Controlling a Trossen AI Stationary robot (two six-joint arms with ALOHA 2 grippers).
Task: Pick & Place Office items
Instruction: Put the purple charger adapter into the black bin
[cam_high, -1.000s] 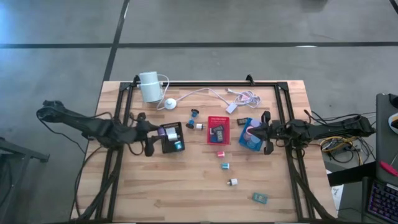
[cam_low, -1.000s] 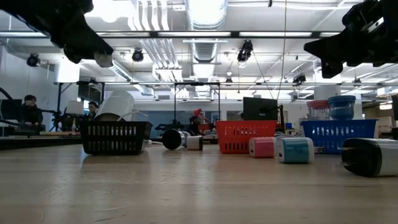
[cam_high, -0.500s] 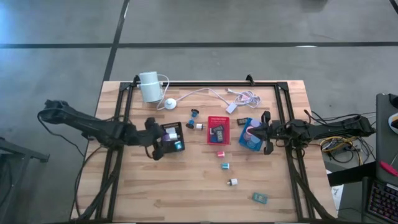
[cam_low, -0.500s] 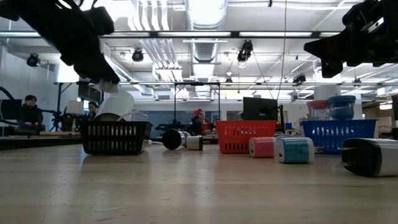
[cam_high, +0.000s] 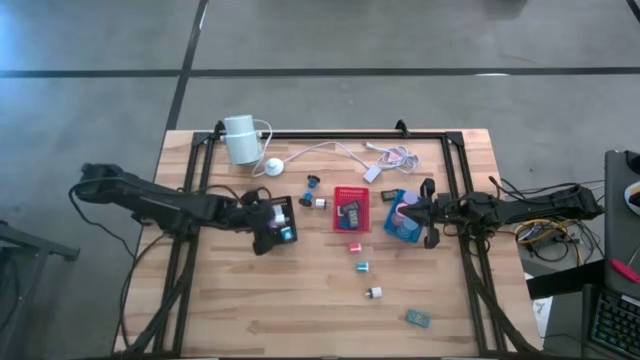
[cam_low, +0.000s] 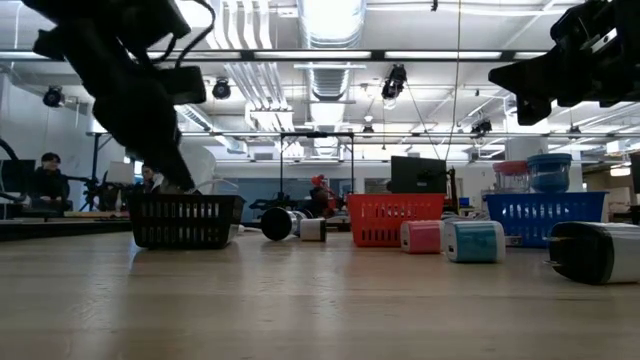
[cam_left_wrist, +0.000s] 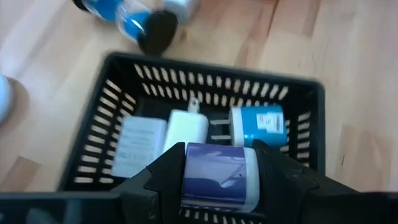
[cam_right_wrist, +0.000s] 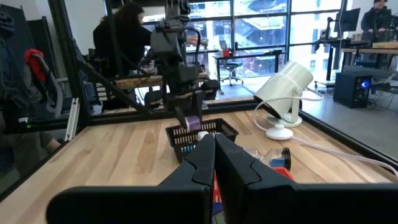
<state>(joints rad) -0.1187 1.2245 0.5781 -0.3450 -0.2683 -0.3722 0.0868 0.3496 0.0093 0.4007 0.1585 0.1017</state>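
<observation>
My left gripper (cam_high: 264, 222) hangs over the black tray (cam_high: 285, 233), shut on a purple block (cam_left_wrist: 219, 175). A white block (cam_left_wrist: 186, 129) and a blue block (cam_left_wrist: 258, 124) lie on the tray's floor below it. My right gripper (cam_high: 424, 213) waits above the blue tray (cam_high: 397, 227), fingers shut (cam_right_wrist: 214, 149). Loose on the wood lie a pink block (cam_high: 354, 246), a teal block (cam_high: 363, 266), a white block (cam_high: 374, 292) and a blue-green block (cam_high: 417, 318). The red tray (cam_high: 351, 193) holds dark clips. My left gripper pinches the purple block between its two fingers, one on each of its short sides (cam_left_wrist: 184, 168), coming from above and slanting down from the table's left. The block is down inside the black tray, beside its near wall (cam_left_wrist: 112, 205).
A white cylinder device (cam_high: 240, 138) with its round base and white cable (cam_high: 340, 150) stands near the far edge. A dark round piece (cam_high: 312, 181) and a small white piece (cam_high: 320, 202) lie between the black and red trays. Bare wood lies toward the near edge.
My left gripper has moved toward the table's right and down, from beside the black tray's left wall to over the tray, tipping its fingers downward. The purple block has travelled with it, still held.
</observation>
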